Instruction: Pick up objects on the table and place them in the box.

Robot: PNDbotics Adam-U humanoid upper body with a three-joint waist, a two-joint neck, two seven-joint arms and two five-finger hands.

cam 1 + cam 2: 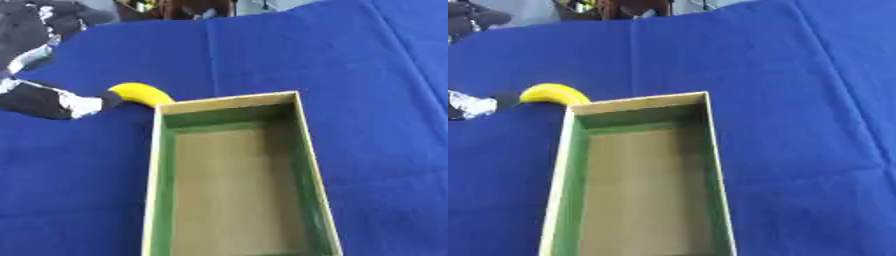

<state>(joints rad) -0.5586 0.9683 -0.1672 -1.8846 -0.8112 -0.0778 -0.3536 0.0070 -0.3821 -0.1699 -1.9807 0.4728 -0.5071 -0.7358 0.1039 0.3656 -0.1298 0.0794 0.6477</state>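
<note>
One hand [54,102] in view, the left, at the far left edge, touching the banana's [140,93] left end; finger state: cannot tell. Banana lies against the box's [227,102] far-left corner, outside. Blue cloth [376,100] underneath.

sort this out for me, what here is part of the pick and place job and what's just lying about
Part of the job:
- banana, on the cloth just outside the box's far left corner
- box, wooden, green inner walls, nothing inside
- left hand, at the banana's left end; its fingers are not clear

Just there:
- blue cloth covering the table
- dark clutter beyond the far edge
</note>
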